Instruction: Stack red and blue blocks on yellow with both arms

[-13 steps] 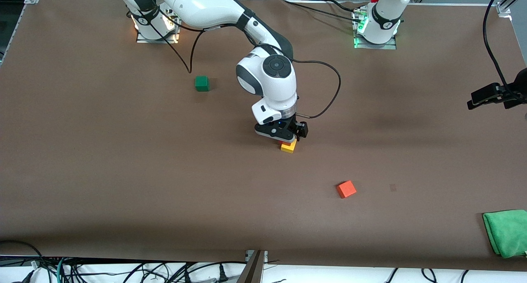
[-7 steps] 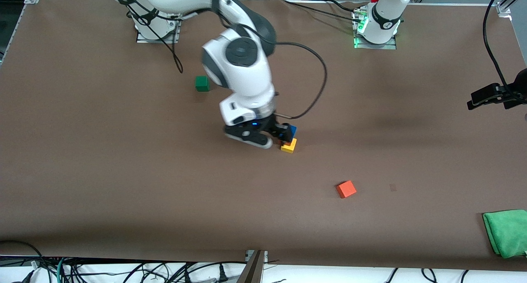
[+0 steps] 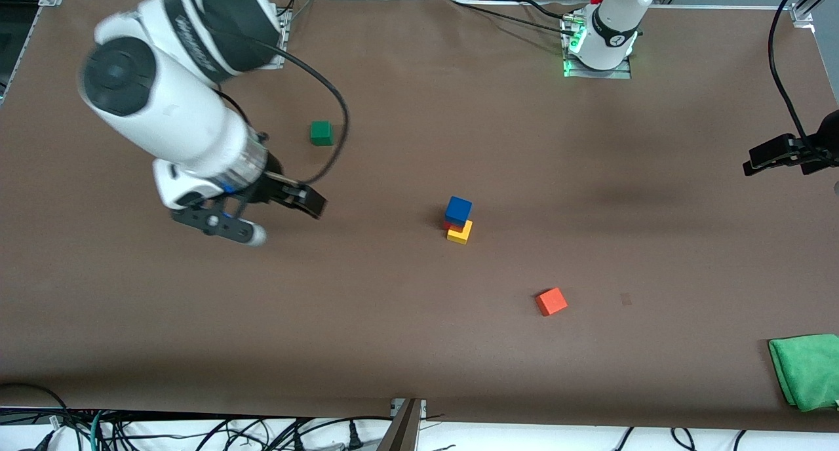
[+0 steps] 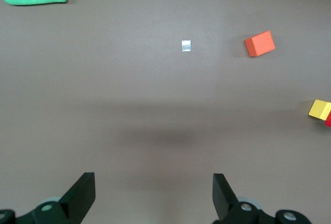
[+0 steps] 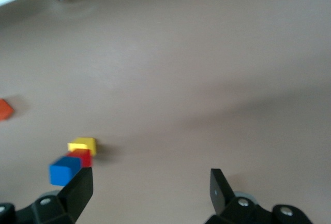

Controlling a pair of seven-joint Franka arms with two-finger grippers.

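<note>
Obstacles on the table (image 3: 419,346):

- Three-cube stack at centre: blue block (image 3: 458,210) on red block (image 3: 451,225) on yellow cube (image 3: 459,232); bare surface on every side.
- Orange-red cube (image 3: 551,301), at 4 o'clock from the stack, well apart, open lane between.
- Green cube (image 3: 321,133), at 10 o'clock from the stack, well apart.
- Green cloth (image 3: 807,370), at the left arm's end (table edge, nearest the front camera).
- Right gripper (image 3: 278,215), jaws apart, in the air at 9 o'clock from the stack, well clear.
- Left gripper (image 4: 154,195), jaws wide, over bare tabletop.
</note>
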